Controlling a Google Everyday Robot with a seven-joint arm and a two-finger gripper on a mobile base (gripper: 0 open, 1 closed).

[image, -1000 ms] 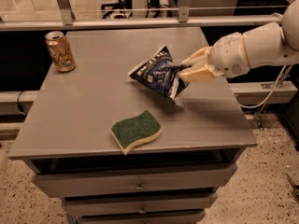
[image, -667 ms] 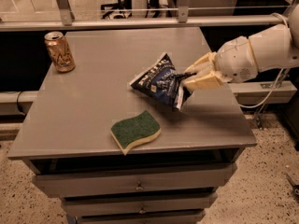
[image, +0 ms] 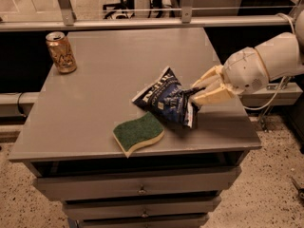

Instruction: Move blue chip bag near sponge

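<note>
Gripper [image: 195,94] pinches bag [image: 161,98] by the edge away from sponge [image: 138,133]. Set it down flat just beside sponge, not on it, before you let go.

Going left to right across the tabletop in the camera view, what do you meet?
Gold drink can at the far left → sponge near the front edge → blue chip bag → gripper over the table's right side, its fingers pinching the bag's right end.

back-left corner: occupied by can [image: 61,52] | front edge: blocked by sponge [image: 138,133], blue chip bag [image: 164,99] | right edge: taken by gripper [image: 194,94] clamped on bag | counter [image: 118,61] centre-left: left open
</note>
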